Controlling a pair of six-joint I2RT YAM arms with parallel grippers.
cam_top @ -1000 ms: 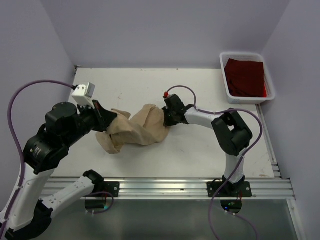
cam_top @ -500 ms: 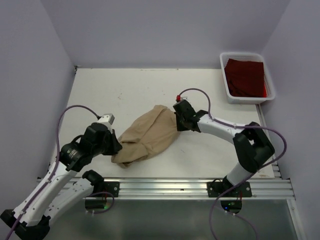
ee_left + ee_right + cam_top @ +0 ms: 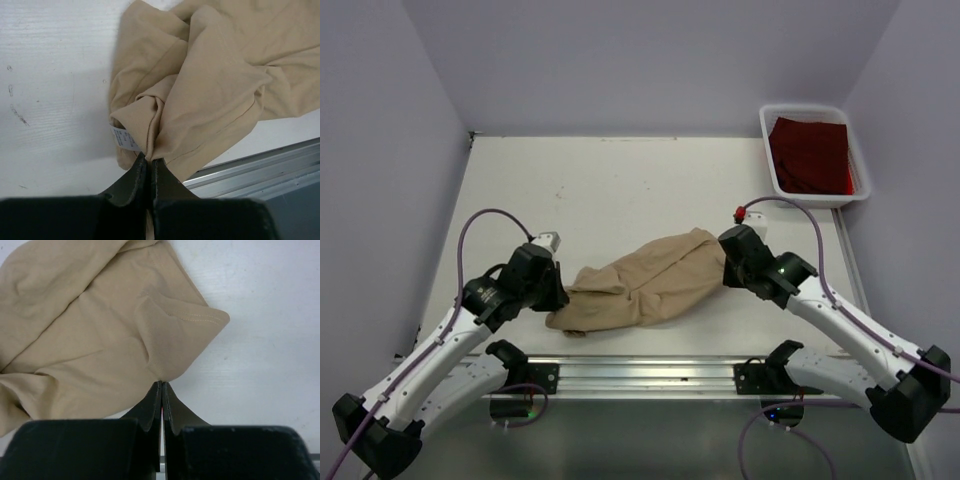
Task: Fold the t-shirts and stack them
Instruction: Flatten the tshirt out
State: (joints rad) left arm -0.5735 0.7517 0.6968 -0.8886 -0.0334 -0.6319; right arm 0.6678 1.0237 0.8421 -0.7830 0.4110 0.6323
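The tan t-shirt (image 3: 645, 285) lies crumpled and stretched across the table's front middle. My left gripper (image 3: 557, 292) is shut on its left end, next to the white neck label (image 3: 122, 137); the cloth (image 3: 200, 80) bunches in front of the jaws. My right gripper (image 3: 725, 268) is shut on a hemmed corner at the shirt's right end (image 3: 165, 335). The dark red t-shirt (image 3: 810, 155) lies folded in the white bin (image 3: 768, 130) at the back right.
The metal rail (image 3: 650, 372) runs along the table's front edge, just below the shirt, and shows in the left wrist view (image 3: 260, 167). Purple walls close in the left, back and right sides.
Both grippers have moved toward the front edge and apart, the right one to the right, pulling the tan shirt from a bunched heap into a longer, flatter shape nearer the rail.
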